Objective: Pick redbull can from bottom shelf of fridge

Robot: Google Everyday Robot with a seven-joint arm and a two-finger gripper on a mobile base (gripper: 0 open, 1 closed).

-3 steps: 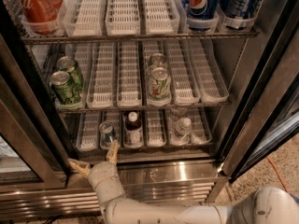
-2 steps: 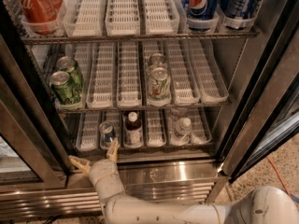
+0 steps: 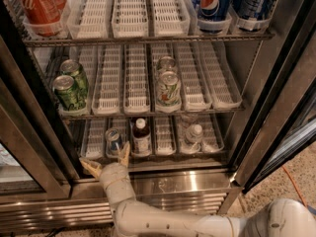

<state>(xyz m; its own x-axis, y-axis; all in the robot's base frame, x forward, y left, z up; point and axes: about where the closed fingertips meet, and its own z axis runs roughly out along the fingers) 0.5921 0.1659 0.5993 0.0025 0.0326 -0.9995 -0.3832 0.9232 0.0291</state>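
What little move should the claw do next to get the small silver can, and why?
Probably ease forward a little: the open claw sits at the front edge of the bottom shelf, just short of the redbull can, and is not yet around it.

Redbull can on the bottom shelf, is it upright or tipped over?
Upright: the redbull can shows its round top facing up; the open gripper sits just in front.

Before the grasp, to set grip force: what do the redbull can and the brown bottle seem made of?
Redbull can: metal, probably aluminium; reflective silver finish. Brown bottle: glass or plastic, unclear; white cap. Open end effector sits just in front of the can.
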